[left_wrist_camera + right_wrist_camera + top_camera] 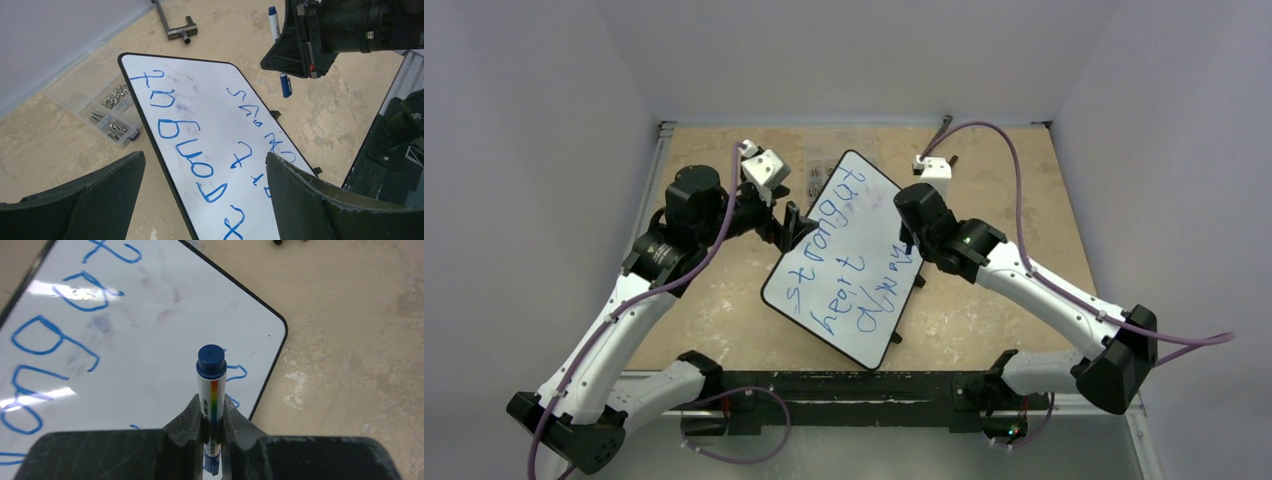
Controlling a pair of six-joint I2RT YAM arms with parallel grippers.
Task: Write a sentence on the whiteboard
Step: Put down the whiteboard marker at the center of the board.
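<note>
Three-row blue sentence (822, 235), roughly "strong at heart always", on whiteboard (869, 338). Lying diagonal mid table (1024, 180), btwn both arms. L gripper (205, 160) spread wide, nothing gripped, board's long edge visible btwn its fingers. R gripper (212, 425) clamped on marker (211, 375), blue end poking past fingers, over board's corner. Clear parts box (107, 117) w/ screws just beside board's far end.

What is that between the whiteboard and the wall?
A clear plastic box of metal screws lies between the whiteboard and the wall, shown in the left wrist view.
</note>
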